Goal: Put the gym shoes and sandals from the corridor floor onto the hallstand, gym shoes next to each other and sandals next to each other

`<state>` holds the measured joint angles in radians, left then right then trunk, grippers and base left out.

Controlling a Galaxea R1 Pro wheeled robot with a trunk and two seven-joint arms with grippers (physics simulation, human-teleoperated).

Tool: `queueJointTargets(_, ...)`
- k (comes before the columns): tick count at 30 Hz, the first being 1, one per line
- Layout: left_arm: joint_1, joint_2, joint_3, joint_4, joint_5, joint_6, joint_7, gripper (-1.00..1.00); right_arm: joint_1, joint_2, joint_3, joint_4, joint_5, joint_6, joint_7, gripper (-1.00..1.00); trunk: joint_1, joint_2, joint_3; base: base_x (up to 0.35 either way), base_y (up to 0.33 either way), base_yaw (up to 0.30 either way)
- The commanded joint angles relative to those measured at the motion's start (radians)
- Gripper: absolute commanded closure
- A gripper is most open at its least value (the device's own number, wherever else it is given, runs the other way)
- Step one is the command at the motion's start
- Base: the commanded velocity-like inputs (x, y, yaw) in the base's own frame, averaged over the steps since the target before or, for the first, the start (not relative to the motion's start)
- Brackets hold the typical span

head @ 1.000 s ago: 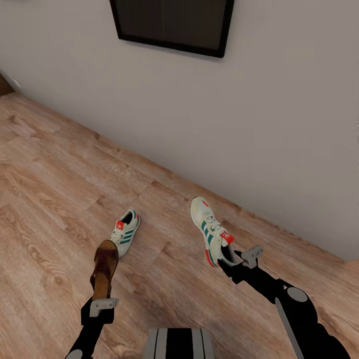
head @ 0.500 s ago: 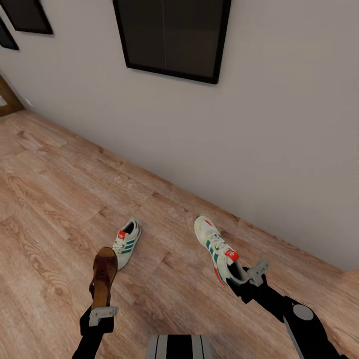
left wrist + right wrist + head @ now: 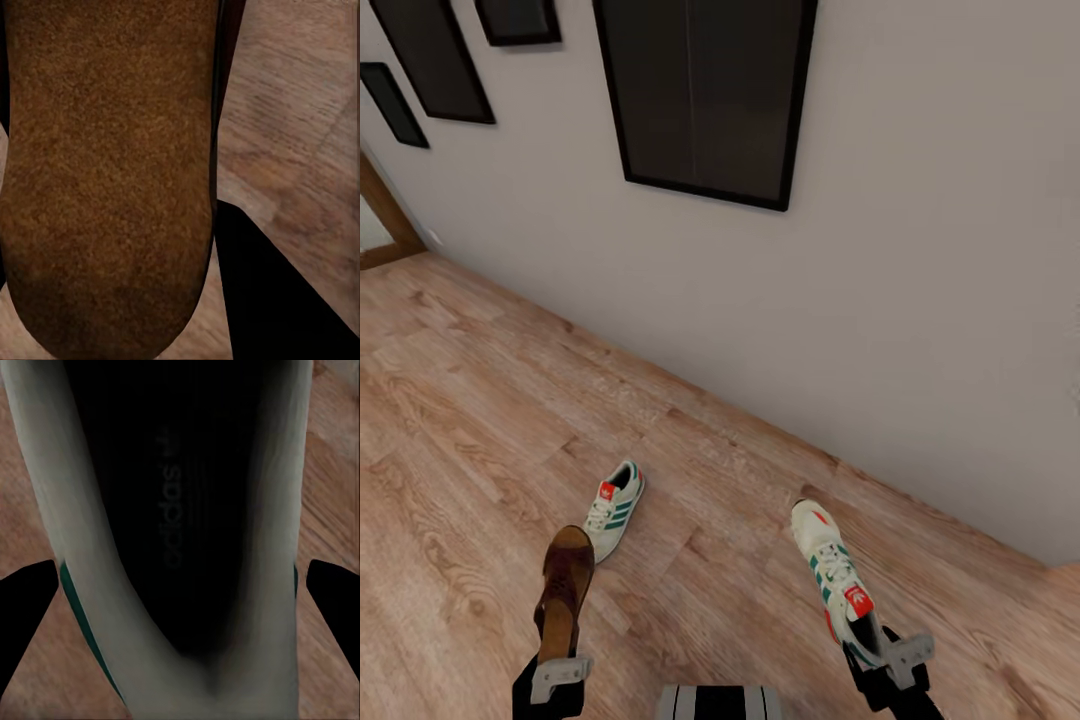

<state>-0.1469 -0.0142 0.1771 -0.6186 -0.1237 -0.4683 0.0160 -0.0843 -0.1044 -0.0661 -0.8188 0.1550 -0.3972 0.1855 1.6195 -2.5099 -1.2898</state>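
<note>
Gym shoe [image 3: 838, 585] stays gripped by right hand [image 3: 882, 660], sandal [image 3: 563, 590] by left hand [image 3: 552, 680].

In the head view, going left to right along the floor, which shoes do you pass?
Brown sandal held by the left gripper → gym shoe on the floor → gym shoe in the right gripper.

Left claw [image 3: 556, 668] gripping sandal [image 3: 564, 588], right claw [image 3: 885, 655] gripping sneaker [image 3: 838, 582], second sneaker [image 3: 614, 495] on floor [image 3: 470, 420]
</note>
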Motion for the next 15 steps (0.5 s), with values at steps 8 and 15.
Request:
queueJointTargets(8, 0.011, 0.003, 0.005, 0.053, -0.014, -0.037, 0.002, 1.0, -0.001, 0.038, -0.004, 0.159, 0.008, -0.16, -0.133, 1.0, -0.004, 0.002, 0.043, 0.0, 0.0, 0.0)
queueJointTargets(15, 0.022, 0.002, 0.005, 0.058, -0.015, -0.09, 0.002, 1.0, -0.001, 0.043, -0.004, 0.212, 0.008, -0.176, -0.146, 1.0, -0.007, 0.003, 0.081, 0.0, 0.0, 0.0)
